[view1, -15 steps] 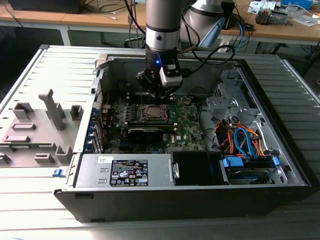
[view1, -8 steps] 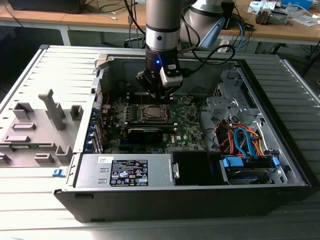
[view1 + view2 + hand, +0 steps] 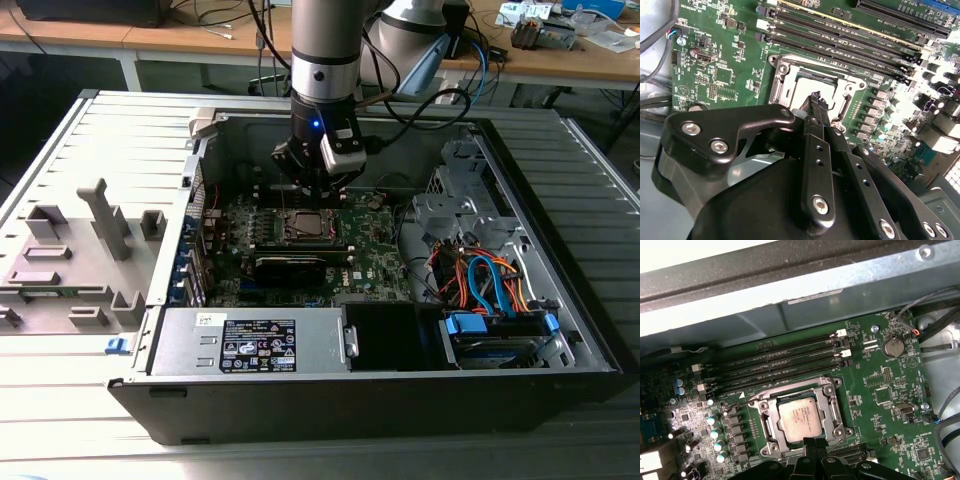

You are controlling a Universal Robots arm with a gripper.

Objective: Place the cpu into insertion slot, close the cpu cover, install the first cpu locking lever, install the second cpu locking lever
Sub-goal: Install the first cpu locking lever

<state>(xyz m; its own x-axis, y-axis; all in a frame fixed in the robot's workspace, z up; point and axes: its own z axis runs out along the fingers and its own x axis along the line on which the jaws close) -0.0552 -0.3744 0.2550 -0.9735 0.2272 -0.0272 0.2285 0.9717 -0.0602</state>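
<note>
- The black two-fingered tool (image 3: 815,100) on the grey robot arm (image 3: 325,50) hangs inside the open dark-grey metal computer case (image 3: 560,330), directly over the socket area of the green motherboard (image 3: 375,255).
- In the second wrist view the tool's fingers (image 3: 812,135) are pressed together with no gap between them and nothing held; their tips sit at the near edge of the socket.
- The small flat square cpu with a silver-grey metal top (image 3: 799,416) lies seated flat in the square dark-framed insertion slot (image 3: 766,426); the same chip (image 3: 812,87) is partly hidden behind the fingertips in the second wrist view.
- The thin silver-grey metal cpu cover frame (image 3: 832,405) lies down around the chip, its cut-out centre exposing the metal top.
- Whether the locking levers are latched cannot be told.
- Long black memory slots (image 3: 785,362) run beside the socket, on the side towards the case wall.
- In the exterior view, a silver power supply box with a black label (image 3: 255,345) sits at the near edge of the case; a bundle of orange and blue cables (image 3: 490,280) lies at the exterior view's right.
- The case rests on a grey ribbed worktop (image 3: 60,400).
</note>
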